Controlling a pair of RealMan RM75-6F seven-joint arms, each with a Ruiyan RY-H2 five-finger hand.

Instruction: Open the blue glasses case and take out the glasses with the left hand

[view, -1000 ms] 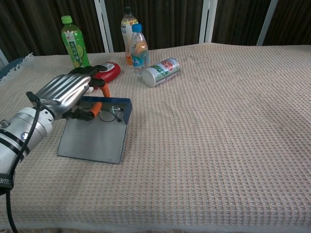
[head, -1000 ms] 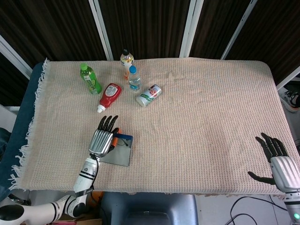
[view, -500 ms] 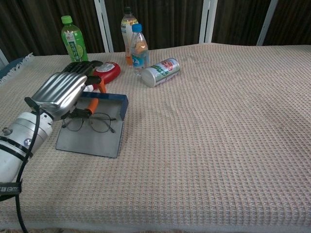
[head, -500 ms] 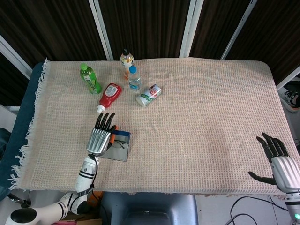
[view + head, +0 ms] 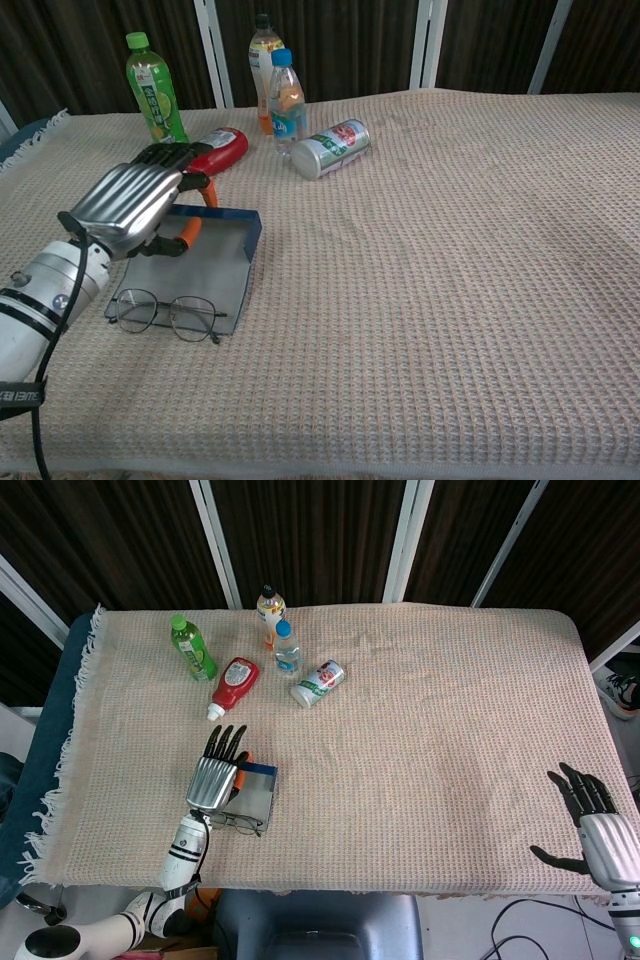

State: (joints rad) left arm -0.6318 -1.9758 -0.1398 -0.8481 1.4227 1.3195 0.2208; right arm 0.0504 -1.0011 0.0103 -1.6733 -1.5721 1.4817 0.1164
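No label on the table can be read: the lying can [image 5: 331,146] shows a white wrap with red and green print, too small to make out, and the green bottle [image 5: 155,88], the red squeeze bottle [image 5: 219,149], the orange-drink bottle [image 5: 263,55] and the blue-capped water bottle [image 5: 287,99] carry only blurred marks. The blue glasses case [image 5: 204,262] lies open on the woven cloth [image 5: 450,250], its lid flat. The left hand [image 5: 133,200] is over the case's far left part, fingers stretched forward and slightly curled, an orange piece showing beneath them; it grips the case by this piece. The wire-framed glasses [image 5: 165,313] lie across the case's near edge, partly on the cloth. The right hand [image 5: 592,821] hovers spread and empty at the table's near right corner, seen only from the head camera.
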